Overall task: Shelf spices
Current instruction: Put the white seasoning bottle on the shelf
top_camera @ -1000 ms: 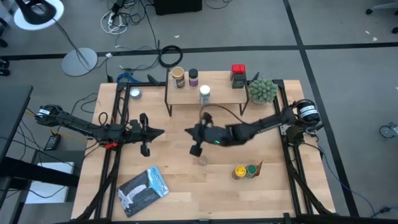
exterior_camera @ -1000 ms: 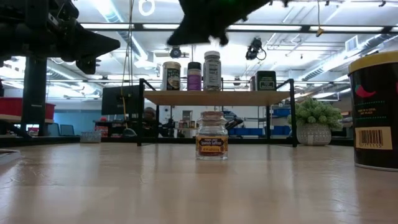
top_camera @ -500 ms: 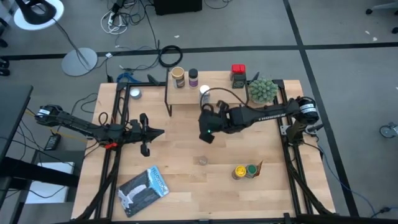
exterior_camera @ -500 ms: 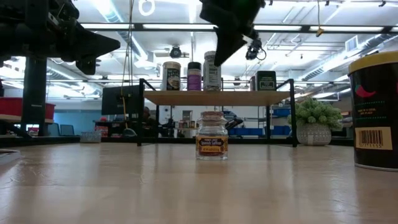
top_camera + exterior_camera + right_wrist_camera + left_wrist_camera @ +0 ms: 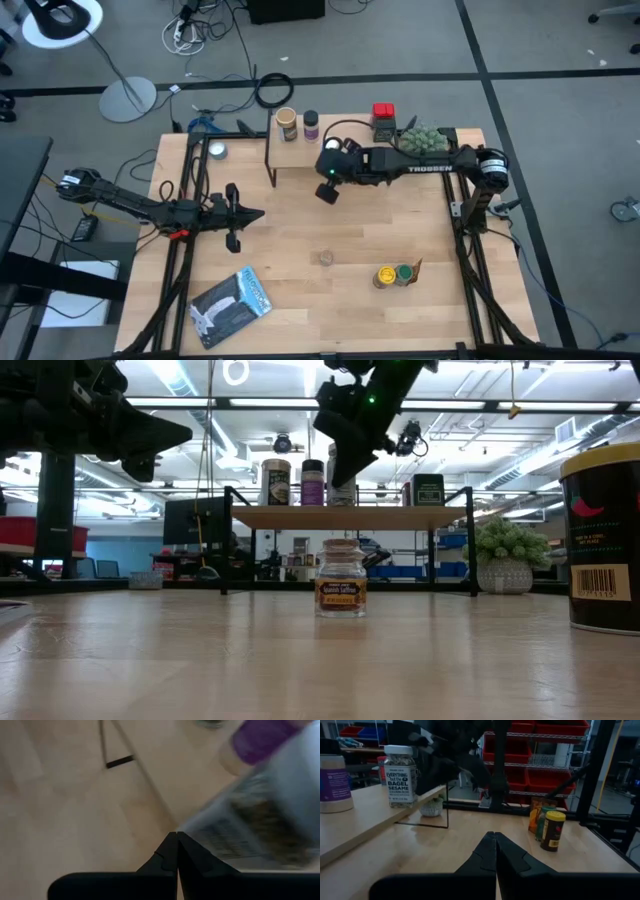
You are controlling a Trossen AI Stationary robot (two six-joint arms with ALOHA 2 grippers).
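The shelf (image 5: 345, 150) carries a tan-lidded jar (image 5: 287, 123), a purple jar (image 5: 311, 124), a white-lidded seasoning jar (image 5: 399, 774) and a red tin (image 5: 383, 118). A small glass jar (image 5: 341, 577) stands alone on the table's middle; a yellow-lidded jar (image 5: 385, 275) and a green-lidded jar (image 5: 404, 272) stand near the right front. My right gripper (image 5: 326, 191) is shut and hovers just off the shelf's near edge, at jar height, in front of the white-lidded jar. My left gripper (image 5: 260, 212) waits shut over the table's left side.
A fuzzy green plant (image 5: 423, 141) sits by the shelf's right end. A silver-blue pouch (image 5: 232, 300) lies at the near left. A small round silver item (image 5: 216, 151) rests left of the shelf. Bare board (image 5: 300, 300) lies between the pouch and the jars.
My right gripper has travelled from above the lone small jar toward the table's far edge, up to the shelf front, turning as it went. It stayed shut and carried nothing. The small jar has stayed where it stood.
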